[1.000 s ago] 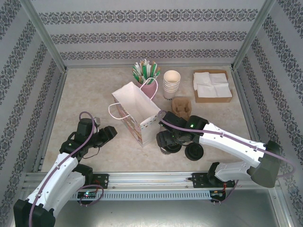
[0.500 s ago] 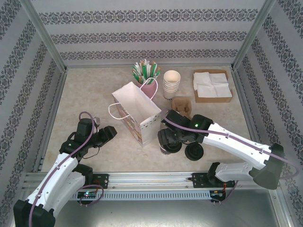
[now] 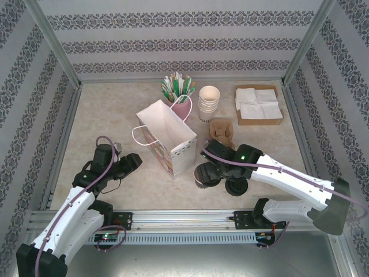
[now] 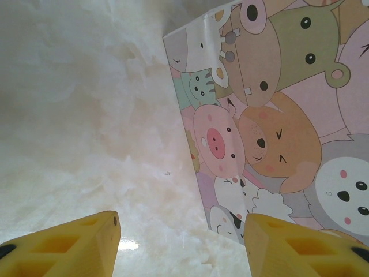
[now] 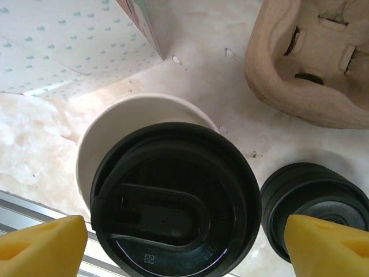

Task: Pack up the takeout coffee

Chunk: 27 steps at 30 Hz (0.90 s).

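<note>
Nearest, left of the paper bag (image 3: 167, 137), the left gripper (image 4: 181, 231) faces its cartoon-animal side with jaws partly apart and nothing between them. Just right of the bag's near corner stands the takeout coffee (image 5: 173, 196), and the right gripper (image 5: 184, 239) hangs over it with jaws spread wide to either side of the lid, not gripping it (a loose black lid (image 5: 314, 202) sits close beside the cup, further from the bag). Beyond, right of the bag's far end, lies the pulp carrier (image 3: 222, 130), then the stacked cups (image 3: 209, 103), with straws (image 3: 177, 85) behind the bag and a napkin box (image 3: 258, 105) farthest right.
</note>
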Each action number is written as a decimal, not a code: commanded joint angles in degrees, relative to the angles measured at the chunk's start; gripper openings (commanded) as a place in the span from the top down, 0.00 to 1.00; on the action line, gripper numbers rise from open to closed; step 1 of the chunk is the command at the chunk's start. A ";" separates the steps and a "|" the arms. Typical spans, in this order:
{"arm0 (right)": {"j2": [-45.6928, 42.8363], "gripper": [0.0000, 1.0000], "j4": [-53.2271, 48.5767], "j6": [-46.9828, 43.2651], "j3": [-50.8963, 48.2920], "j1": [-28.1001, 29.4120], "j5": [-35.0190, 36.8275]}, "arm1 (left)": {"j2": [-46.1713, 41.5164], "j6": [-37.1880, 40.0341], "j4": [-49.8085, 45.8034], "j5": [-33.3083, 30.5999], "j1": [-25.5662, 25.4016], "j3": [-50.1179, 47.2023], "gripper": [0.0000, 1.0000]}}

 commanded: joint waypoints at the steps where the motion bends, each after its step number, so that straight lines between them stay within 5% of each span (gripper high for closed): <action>1: 0.52 0.11 0.76 -0.60 -0.71 0.63 -0.89 | 0.20 0.79 -1.14 -0.31 -0.65 1.70 0.40; 11: 1.22 0.12 2.01 0.03 -0.69 0.88 -1.72 | 0.50 0.89 -1.06 -0.24 -0.67 1.80 0.40; 27: 3.88 0.27 1.02 0.55 0.46 2.48 -0.41 | 0.53 0.79 -0.95 -0.26 -0.65 1.58 0.40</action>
